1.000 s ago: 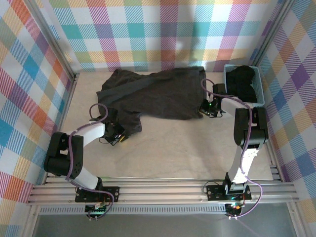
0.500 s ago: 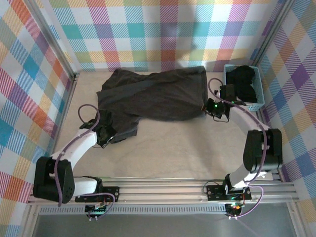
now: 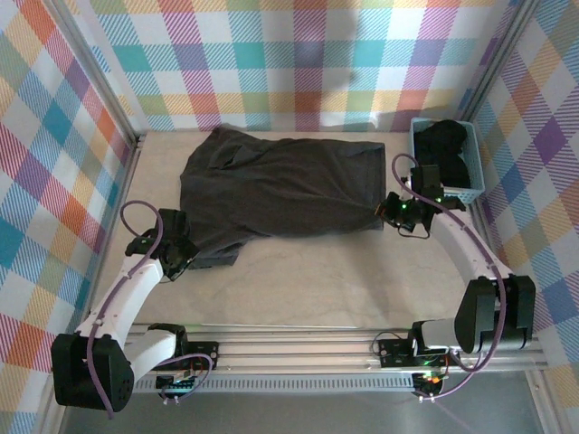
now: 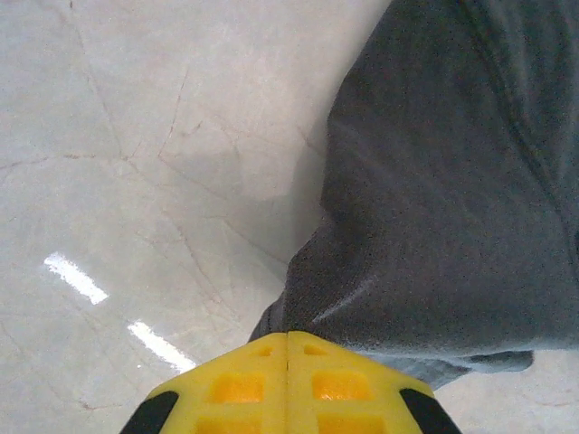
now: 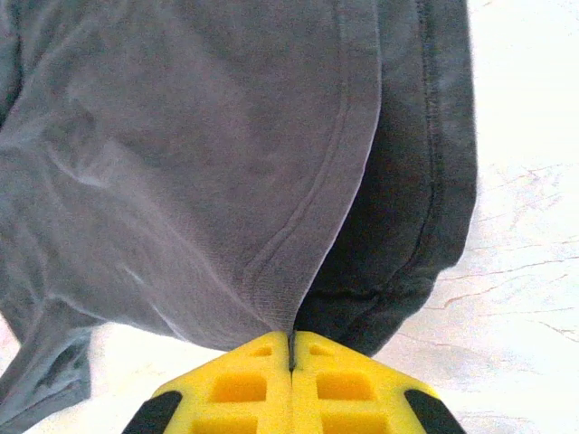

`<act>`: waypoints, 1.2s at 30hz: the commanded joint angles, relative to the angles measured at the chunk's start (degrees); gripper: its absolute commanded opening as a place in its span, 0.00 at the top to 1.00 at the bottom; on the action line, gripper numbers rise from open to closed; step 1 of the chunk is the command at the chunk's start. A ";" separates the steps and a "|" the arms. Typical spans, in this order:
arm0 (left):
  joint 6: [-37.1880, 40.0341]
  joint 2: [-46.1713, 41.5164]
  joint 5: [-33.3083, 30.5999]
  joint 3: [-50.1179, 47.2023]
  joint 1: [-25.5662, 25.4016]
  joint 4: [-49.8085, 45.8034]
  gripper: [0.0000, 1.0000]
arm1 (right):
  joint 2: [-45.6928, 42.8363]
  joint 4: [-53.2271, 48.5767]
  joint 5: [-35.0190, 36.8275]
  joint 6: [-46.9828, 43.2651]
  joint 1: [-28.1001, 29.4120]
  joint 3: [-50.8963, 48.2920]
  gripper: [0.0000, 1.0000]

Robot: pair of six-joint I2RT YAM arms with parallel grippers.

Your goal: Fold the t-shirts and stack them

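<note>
1. Looking from the top, we see the charcoal t-shirt spread on the table, its long axis running left to right. Our left gripper is at its near-left corner and our right gripper at its near-right corner.
2. Left wrist: the jaws are pinched on the cloth, and the charcoal t-shirt runs ahead and to the right.
3. Right wrist: the jaws are clamped on the hem, and the charcoal t-shirt lies ahead and to the left.

The t-shirt is charcoal, the basket light-blue, the walls multicoloured plaid.

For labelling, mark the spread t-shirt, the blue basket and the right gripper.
spread t-shirt [image 3: 280,185], top external view, mid-torso cloth.
blue basket [image 3: 415,137], top external view, left wall.
right gripper [image 5: 290,342], right wrist view, between its fingertips.
</note>
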 commanded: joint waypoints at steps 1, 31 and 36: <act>1.48 -0.24 0.13 -1.20 0.57 -1.56 1.00 | 3.87 -1.85 1.88 -0.44 -0.68 2.75 1.00; 3.26 4.23 8.05 0.13 1.15 3.19 1.00 | 31.23 -4.64 6.22 -2.85 -5.10 22.54 1.00; 4.29 3.85 11.51 1.00 1.15 2.25 1.00 | 33.75 -4.65 8.89 -3.21 -5.35 24.41 0.91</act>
